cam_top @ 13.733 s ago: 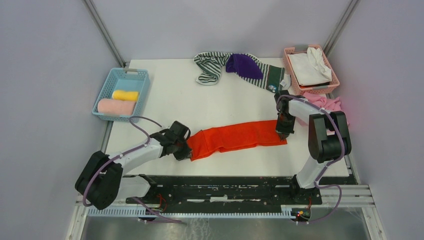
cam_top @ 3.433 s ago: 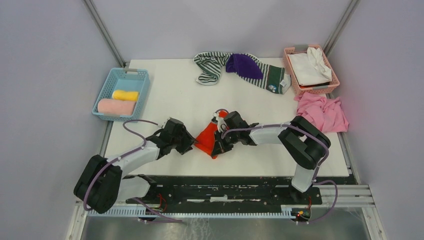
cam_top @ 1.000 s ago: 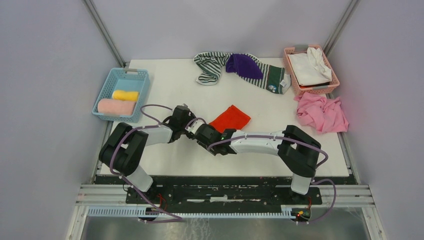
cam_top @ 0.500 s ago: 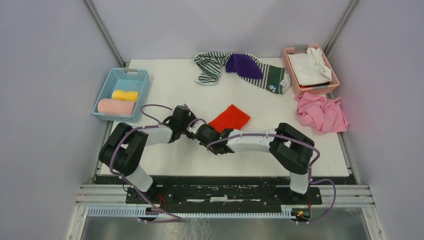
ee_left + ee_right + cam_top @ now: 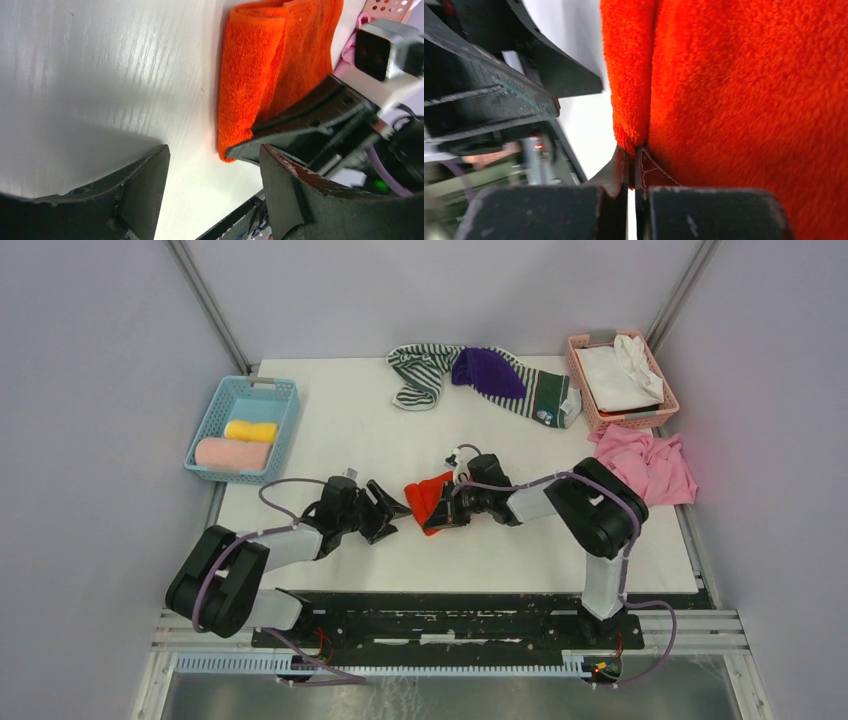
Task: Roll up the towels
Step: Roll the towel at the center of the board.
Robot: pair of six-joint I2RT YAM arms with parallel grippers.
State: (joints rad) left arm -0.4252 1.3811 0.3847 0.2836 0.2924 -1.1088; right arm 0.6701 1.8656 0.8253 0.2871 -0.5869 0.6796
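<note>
Near edge: black base rail (image 5: 440, 615), both arms reaching in over the white table (image 5: 350, 440), matte, faint grain in the left wrist view. Orange-red towel (image 5: 425, 492) sits mid-table, folded thick, partly raised. Right gripper (image 5: 432, 512) comes at it from its right side, fingers pressed together on the towel's hemmed edge; stitching shows in the pinch in the right wrist view. Left gripper (image 5: 392, 520) just left of the towel, claw spread wide, nothing between, not touching the cloth. Well left of the towel: blue basket (image 5: 285, 430) holding a pink roll (image 5: 232, 453) and a yellow roll (image 5: 250, 430). Right of it: crumpled pink towel (image 5: 645, 465). Beyond it, at the table's far edge: striped towel (image 5: 420, 375), purple towel (image 5: 488, 370), dark green towel (image 5: 545, 395) with tag. Beyond and right: pink basket (image 5: 577, 365) with white cloth (image 5: 615, 375). Plain grey walls (image 5: 450, 290), slanted metal posts (image 5: 205, 300) at the corners.
</note>
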